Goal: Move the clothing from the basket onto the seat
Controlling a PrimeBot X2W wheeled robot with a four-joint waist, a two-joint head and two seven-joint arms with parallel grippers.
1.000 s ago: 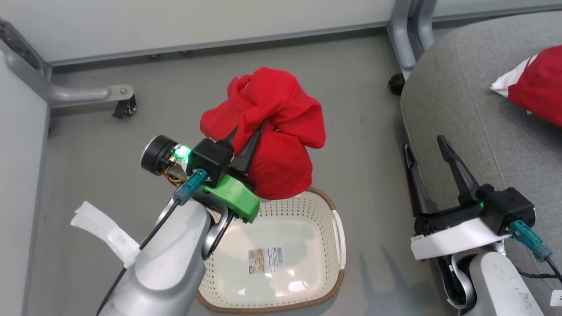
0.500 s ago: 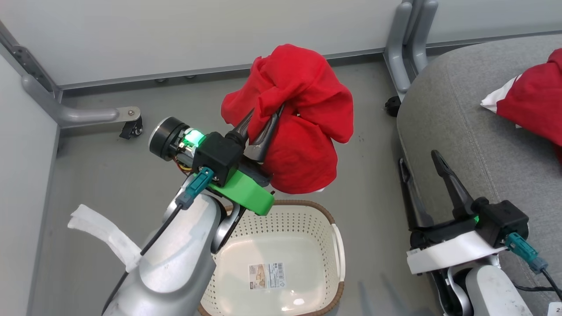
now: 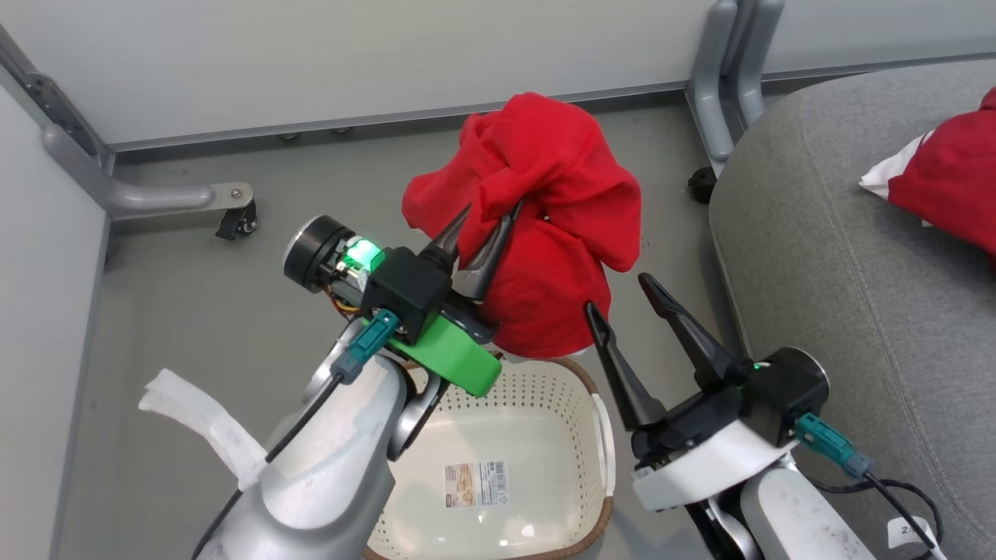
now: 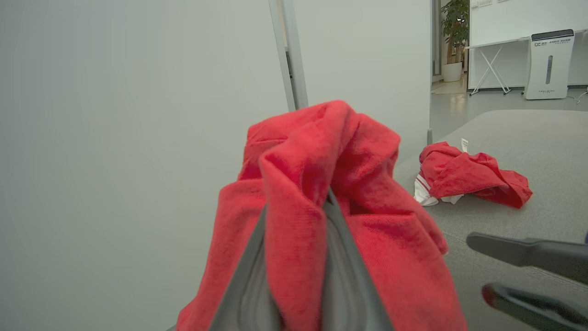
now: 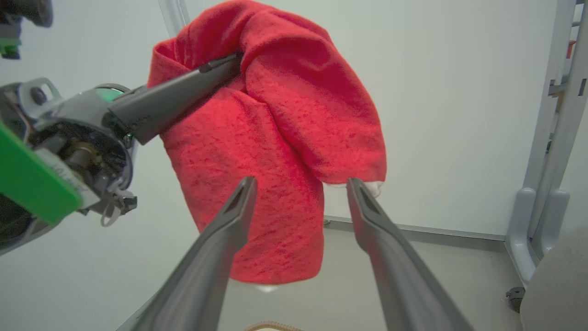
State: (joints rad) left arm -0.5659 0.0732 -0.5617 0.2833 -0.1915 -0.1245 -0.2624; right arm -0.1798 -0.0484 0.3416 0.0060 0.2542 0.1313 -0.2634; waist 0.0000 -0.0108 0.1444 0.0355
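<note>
Passing the held red garment [image 3: 552, 179] across to the right gripper is judged to be the step in hand.

In the head view, the garment is pinched between the pressed-together fingers of the left gripper [image 3: 490, 214] and hangs in a bunch above the far rim of the laundry basket [image 3: 545, 389]. Nothing but a label sticker [image 3: 475, 484] is seen on the basket's bottom. The right gripper [image 3: 618, 292] is held with its fingers spread and nothing between them, near the bundle's lower part, between it and the seat's edge. A second red garment [image 3: 949, 187] is already laid on the seat at the far right.

In the left wrist view, a thick fold is clamped between the two fingers and the rest is draped to both sides. The grip looks deep, so a light tug from the right gripper should be tolerated. Bare cushion beside the second garment should be aimed for after the handover.

In the right wrist view, the hanging tail is framed by the spread fingers; whether it is touched cannot be told. The bundle should be kept above the basket meanwhile. The right arm should be moved in, and its fingers closed on the cloth. The pinch should be released only once the right fingers have hold of the cloth.
</note>
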